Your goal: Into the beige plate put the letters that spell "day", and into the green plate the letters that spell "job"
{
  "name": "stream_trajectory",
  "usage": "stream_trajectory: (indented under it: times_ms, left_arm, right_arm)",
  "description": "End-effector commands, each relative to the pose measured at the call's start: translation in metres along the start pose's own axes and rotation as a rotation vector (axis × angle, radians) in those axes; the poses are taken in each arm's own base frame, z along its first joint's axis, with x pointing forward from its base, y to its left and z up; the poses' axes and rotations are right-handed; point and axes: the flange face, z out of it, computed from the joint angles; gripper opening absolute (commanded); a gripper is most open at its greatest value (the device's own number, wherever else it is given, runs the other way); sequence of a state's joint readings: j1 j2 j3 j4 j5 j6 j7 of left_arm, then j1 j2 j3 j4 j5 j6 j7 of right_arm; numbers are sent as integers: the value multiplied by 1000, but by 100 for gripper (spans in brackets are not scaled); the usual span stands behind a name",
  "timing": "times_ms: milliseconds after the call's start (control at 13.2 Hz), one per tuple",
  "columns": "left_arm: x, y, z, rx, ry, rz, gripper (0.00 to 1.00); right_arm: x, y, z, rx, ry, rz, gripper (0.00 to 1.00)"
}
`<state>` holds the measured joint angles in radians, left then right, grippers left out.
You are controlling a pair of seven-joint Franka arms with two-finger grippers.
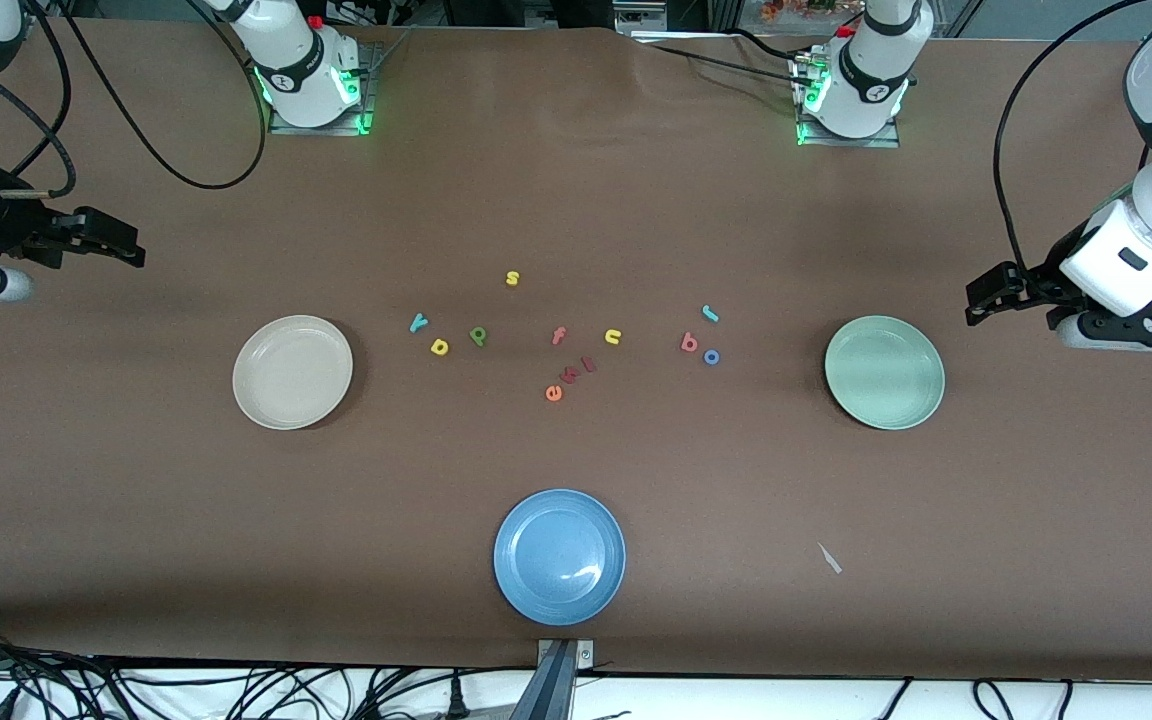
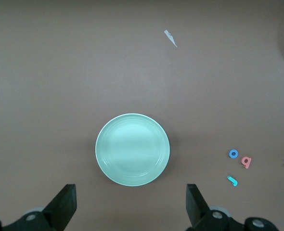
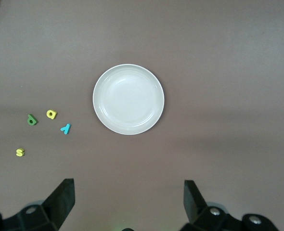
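The beige plate [image 1: 292, 372] [image 3: 128, 99] lies empty toward the right arm's end. Beside it sit the teal "y" [image 1: 418, 322] [image 3: 65, 128], yellow "a" [image 1: 440, 347] [image 3: 51, 114] and green "d" [image 1: 478, 336] [image 3: 32, 119]. The green plate [image 1: 884, 372] [image 2: 132, 149] lies empty toward the left arm's end, with the teal "j" [image 1: 709, 313] [image 2: 232, 181], salmon "b" [image 1: 689, 343] [image 2: 247, 161] and blue "o" [image 1: 711, 357] [image 2: 233, 154] beside it. My right gripper [image 1: 126, 250] [image 3: 129, 202] hangs open over bare table outside the beige plate. My left gripper [image 1: 981, 298] [image 2: 131, 207] hangs open outside the green plate. Neither holds anything.
A blue plate [image 1: 559, 556] sits near the table's front edge. Between the letter groups lie a yellow "s" [image 1: 512, 278], pink "f" [image 1: 558, 336], yellow "u" [image 1: 613, 337], orange-red "e" [image 1: 553, 393] and two small reddish letters. A paper scrap [image 1: 829, 558] lies nearer the camera than the green plate.
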<state>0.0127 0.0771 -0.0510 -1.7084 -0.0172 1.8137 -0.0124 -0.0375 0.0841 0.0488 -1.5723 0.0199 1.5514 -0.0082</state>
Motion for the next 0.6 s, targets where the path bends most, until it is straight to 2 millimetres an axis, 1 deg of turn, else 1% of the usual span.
stream_trajectory:
  times_ms: [0, 529]
  left_arm:
    - [4, 2, -5, -16, 3, 23, 100]
    - [4, 2, -5, -16, 3, 23, 100]
  right_arm:
    - [3, 0, -5, -10, 5, -6, 100]
    - [3, 0, -4, -5, 4, 0, 100]
